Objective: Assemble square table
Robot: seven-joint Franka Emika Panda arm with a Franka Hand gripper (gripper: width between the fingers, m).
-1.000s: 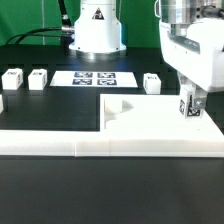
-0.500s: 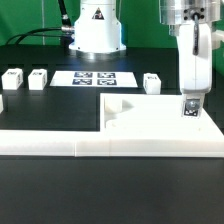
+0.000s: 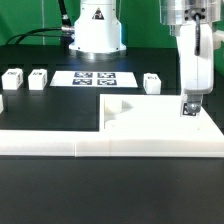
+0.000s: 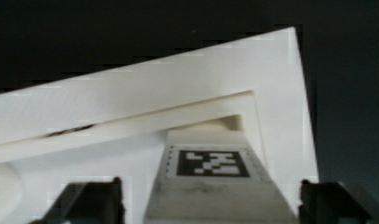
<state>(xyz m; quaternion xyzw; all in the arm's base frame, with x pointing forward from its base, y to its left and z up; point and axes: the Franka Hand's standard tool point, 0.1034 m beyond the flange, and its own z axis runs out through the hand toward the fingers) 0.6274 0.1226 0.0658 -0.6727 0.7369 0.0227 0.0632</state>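
The white square tabletop [image 3: 150, 122] lies flat against the low L-shaped rail [image 3: 60, 143]. One white tagged leg [image 3: 187, 110] stands upright on the tabletop's corner at the exterior view's right. My gripper [image 3: 188, 106] hangs straight down over that leg. In the wrist view the leg [image 4: 212, 165] sits between my gripper's [image 4: 212, 188] two dark fingers [image 4: 88, 205], with a narrow gap on each side, so the gripper is open around it. The tabletop's corner, the rail and the black table show behind. Loose legs lie at the back: two [image 3: 12, 77] [image 3: 38, 78] at the left, one [image 3: 152, 83] further right.
The marker board [image 3: 95, 77] lies at the back in front of the arm's white base [image 3: 95, 30]. Another small white part [image 3: 1, 101] shows at the exterior view's left edge. A small raised white block [image 3: 118, 108] sticks up from the tabletop near its left side.
My wrist turned over the standing leg between the first two frames. Since then the fingers have spread apart and let go of the leg, which stays upright.
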